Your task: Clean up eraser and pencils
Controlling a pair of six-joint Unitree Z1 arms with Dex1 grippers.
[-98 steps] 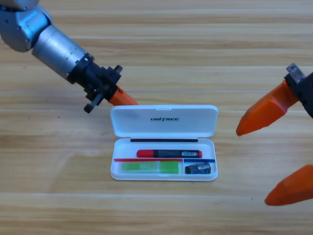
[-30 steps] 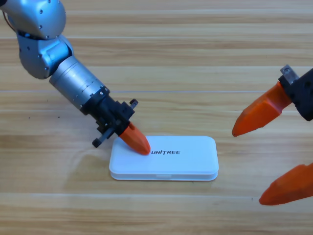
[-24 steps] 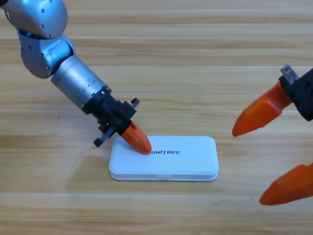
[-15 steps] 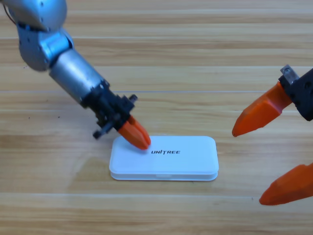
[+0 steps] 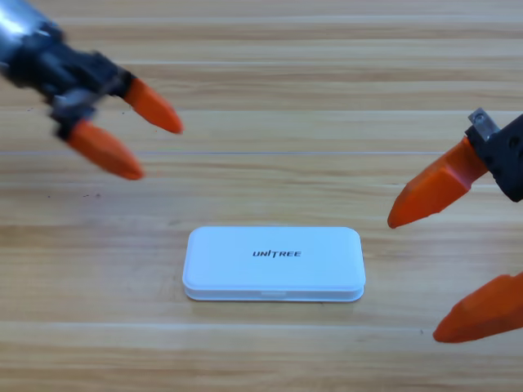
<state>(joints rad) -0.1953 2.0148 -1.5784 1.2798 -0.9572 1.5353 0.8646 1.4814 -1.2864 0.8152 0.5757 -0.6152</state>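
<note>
Your left gripper (image 5: pixel 155 151) has pulled off the white case (image 5: pixel 274 263) to its upper left, jaws spread, empty. Case shut; eraser & pencils hidden inside. Right gripper (image 5: pixel 415 278) waits right of case, jaws wide apart.

Eraser, pencils: hidden, none visible. White case (image 5: pixel 274 264) lid shut, lying flat, mid-table.

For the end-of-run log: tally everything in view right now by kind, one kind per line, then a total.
White case, lid shut, on the wooden table: 1
Grippers, jaws apart: 2, the left gripper at upper left, the right gripper waiting at the right edge
Pencils in view: 0
Erasers in view: 0
Total: 3
</note>
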